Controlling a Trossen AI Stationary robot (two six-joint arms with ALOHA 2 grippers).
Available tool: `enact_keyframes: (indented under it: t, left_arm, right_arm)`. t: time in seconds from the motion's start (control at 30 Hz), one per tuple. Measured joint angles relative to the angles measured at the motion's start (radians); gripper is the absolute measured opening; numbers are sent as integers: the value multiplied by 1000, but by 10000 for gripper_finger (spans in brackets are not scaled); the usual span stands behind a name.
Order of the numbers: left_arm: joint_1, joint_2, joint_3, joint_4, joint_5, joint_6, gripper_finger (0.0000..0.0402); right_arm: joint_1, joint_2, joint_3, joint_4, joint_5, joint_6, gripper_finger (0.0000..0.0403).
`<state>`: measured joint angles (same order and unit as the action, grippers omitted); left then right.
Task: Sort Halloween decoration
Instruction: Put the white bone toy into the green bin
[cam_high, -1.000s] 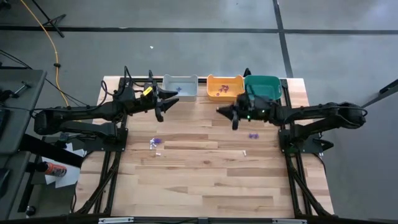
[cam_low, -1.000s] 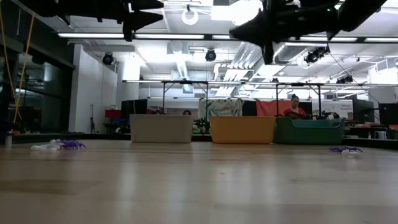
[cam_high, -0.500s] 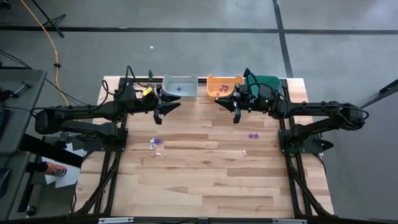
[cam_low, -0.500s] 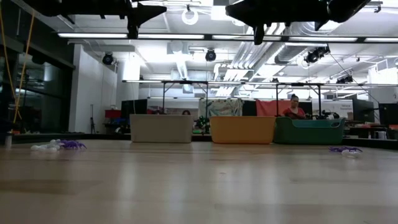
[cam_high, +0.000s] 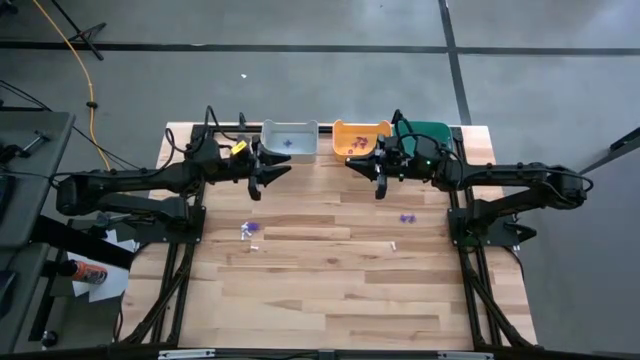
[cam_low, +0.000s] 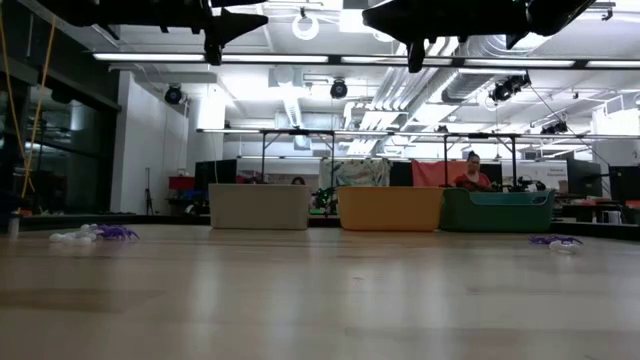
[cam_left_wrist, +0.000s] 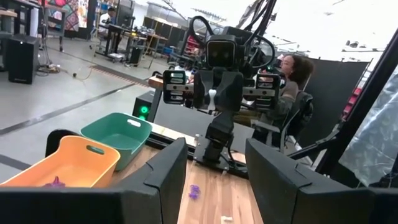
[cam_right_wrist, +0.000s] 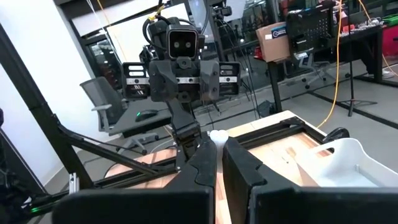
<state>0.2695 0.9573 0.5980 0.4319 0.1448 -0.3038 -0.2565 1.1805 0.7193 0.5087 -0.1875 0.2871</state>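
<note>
Along the far edge of your pale wooden plank desk (cam_high: 330, 290) stand three plastic bins in a row: the grey plastic bin (cam_high: 289, 138) on the left, the orange plastic bin (cam_high: 360, 138) in the middle, the teal plastic bin (cam_high: 422, 136) on the right. Tiny purple trinkets (cam_high: 251, 230) lie on the desk left of centre, nearer you than the bins; another purple trinket (cam_high: 406, 217) lies to the right. More purple trinkets (cam_high: 354, 145) sit in the orange bin.

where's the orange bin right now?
High view: the orange bin sits at the table's far edge, middle of three, between the grey bin and the teal bin, with the right gripper beside it.
</note>
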Motion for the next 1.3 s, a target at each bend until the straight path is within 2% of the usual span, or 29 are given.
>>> enact_keyframes:
  t: [0.4, 0.53, 0.63, 0.83, 0.93, 1.0, 1.1, 1.3]
  left_arm:
    - [0, 0, 0, -21, 0, 0, 154]
    - [0, 0, 0, -21, 0, 0, 154]
    - [0, 0, 0, -21, 0, 0, 154]
    - [0, 0, 0, -21, 0, 0, 154]
    - [0, 0, 0, -25, 0, 0, 154]
    - [0, 0, 0, -25, 0, 0, 154]
    - [0, 0, 0, -25, 0, 0, 154]
    - [0, 0, 0, -27, 0, 4, 154]
  right_arm:
    - [-4, 0, 0, -19, 23, -11, 3]
    - [-74, -1, 1, -87, 112, 38, 3]
    - [-190, -2, 48, -279, 181, 97, 3]
    - [-436, 30, 208, -789, 335, 158, 3]
    - [-545, 81, 250, -945, 397, 177, 3]
    - [-609, 124, 252, -992, 388, 207, 3]
    - [-682, 202, 239, -1008, 312, 234, 3]
    - [-735, 381, 232, -1002, 211, 238, 3]
